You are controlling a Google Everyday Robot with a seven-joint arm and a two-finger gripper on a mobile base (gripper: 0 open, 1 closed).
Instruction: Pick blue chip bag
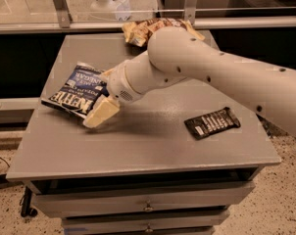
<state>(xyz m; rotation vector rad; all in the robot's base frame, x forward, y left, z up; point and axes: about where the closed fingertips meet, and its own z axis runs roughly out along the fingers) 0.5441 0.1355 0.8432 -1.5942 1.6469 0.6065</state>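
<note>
Currently the gripper (pixel 100 114) is low over the left half of the grey table (pixel 153 151), angled down and to the left, its cream tip overlapping the near-right corner of the blue chip bag (pixel 72 89). It's still wide open, though I can't tell whether it's starting to close, and doesn't have hold of the bag yet; contact vs. just above is unclear from this angle. The bag lies on the tabletop, on the left side close to the left edge, turned diagonally, white lettering up. The arm (pixel 211 77) comes in from the right across the table. A yellow-and-brown chip bag (pixel 135 31) sits at the rear edge, partly behind the arm. A black bar wrapper (pixel 212 123) lies on the right side, well apart from the gripper.
</note>
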